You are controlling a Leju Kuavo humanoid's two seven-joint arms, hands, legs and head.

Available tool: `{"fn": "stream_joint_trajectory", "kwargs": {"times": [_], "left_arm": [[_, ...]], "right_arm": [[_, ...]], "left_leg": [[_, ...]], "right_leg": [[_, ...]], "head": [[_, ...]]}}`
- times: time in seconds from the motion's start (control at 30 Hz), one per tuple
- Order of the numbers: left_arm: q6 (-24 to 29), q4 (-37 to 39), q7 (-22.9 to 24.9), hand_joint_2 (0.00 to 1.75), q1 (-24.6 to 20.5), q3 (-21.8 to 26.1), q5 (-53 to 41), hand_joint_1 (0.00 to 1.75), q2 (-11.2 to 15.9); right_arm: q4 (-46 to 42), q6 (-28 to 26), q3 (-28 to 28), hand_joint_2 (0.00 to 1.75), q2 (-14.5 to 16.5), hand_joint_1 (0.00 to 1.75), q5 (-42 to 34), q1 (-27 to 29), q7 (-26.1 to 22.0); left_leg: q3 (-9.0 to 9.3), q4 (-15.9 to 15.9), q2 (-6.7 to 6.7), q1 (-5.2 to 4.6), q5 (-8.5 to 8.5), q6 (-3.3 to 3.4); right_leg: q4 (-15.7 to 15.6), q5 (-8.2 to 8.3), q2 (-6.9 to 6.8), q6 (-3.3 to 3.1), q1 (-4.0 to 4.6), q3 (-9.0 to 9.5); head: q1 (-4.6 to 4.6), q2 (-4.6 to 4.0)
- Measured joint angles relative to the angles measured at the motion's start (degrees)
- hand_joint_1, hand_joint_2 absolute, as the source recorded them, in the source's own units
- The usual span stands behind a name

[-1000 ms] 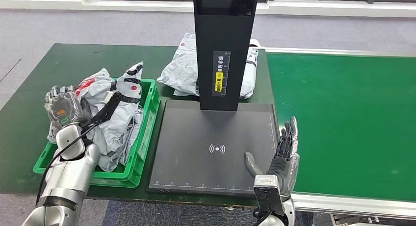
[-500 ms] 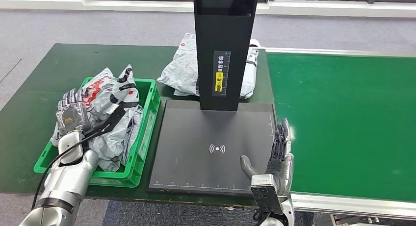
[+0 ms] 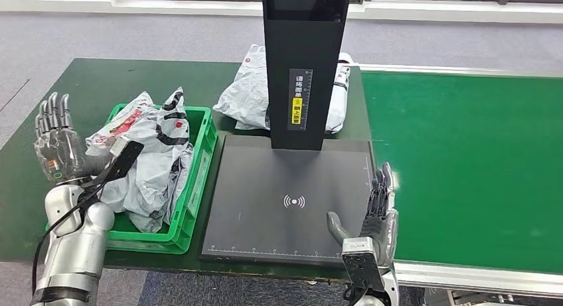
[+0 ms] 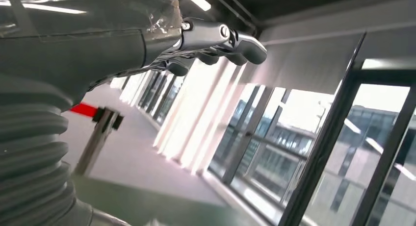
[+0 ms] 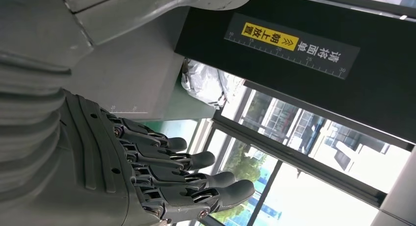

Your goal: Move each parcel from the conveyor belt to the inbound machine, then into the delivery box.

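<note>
Several grey plastic parcels [image 3: 149, 156] are heaped in the green delivery box [image 3: 196, 180] at the left of the table. My left hand [image 3: 56, 140] is raised just left of the box, fingers spread upward, holding nothing. The black inbound machine [image 3: 290, 200] has a bare scan plate and a tall post [image 3: 304, 60]. Behind the post lies another grey parcel [image 3: 247, 93]. My right hand [image 3: 377, 216] stands edge-on at the plate's front right corner, fingers straight and side by side, empty. The green conveyor belt [image 3: 465, 160] stretches to the right.
The green table top [image 3: 86, 87] spreads around the box. Grey floor and a window wall lie beyond. The machine's post rises between the plate and the rear parcel. In the right wrist view the post's yellow label [image 5: 267, 36] sits well above my fingers [image 5: 196, 179].
My left hand rose from over the box and swung out to the left, its fingers still open. My right hand dropped slightly.
</note>
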Motion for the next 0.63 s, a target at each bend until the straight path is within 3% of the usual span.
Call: {"fn": "stream_joint_trajectory", "kwargs": {"times": [0.43,0.5,0.63], "left_arm": [[0.0,-6.2,-1.0,1.75,1.6,4.9,0.3,0.00,-1.8],[0.0,-6.7,-2.8,1.75,1.7,5.6,0.2,0.00,-2.2],[0.0,-8.2,-11.3,1.75,1.6,8.6,2.3,0.00,-4.3]], "right_arm": [[0.5,-0.1,0.1,1.75,0.0,0.00,-0.1,-0.1,0.0],[0.6,-0.1,0.2,1.75,0.0,0.00,-0.2,-0.1,-0.1],[0.6,-0.2,0.2,1.75,0.0,0.00,-0.8,-0.5,-0.8]], "left_leg": [[0.00,0.0,-0.01,0.00,0.02,-0.01],[0.00,0.0,-0.01,0.00,0.02,-0.01],[0.00,0.0,0.00,-0.01,0.02,-0.01]], "right_leg": [[0.0,0.03,-0.03,-0.02,0.00,0.02],[0.0,0.03,-0.03,-0.02,0.00,0.02],[0.0,0.03,-0.02,-0.02,-0.01,0.00]], "head": [[0.00,-0.01],[0.00,-0.01],[0.00,-0.01]]}}
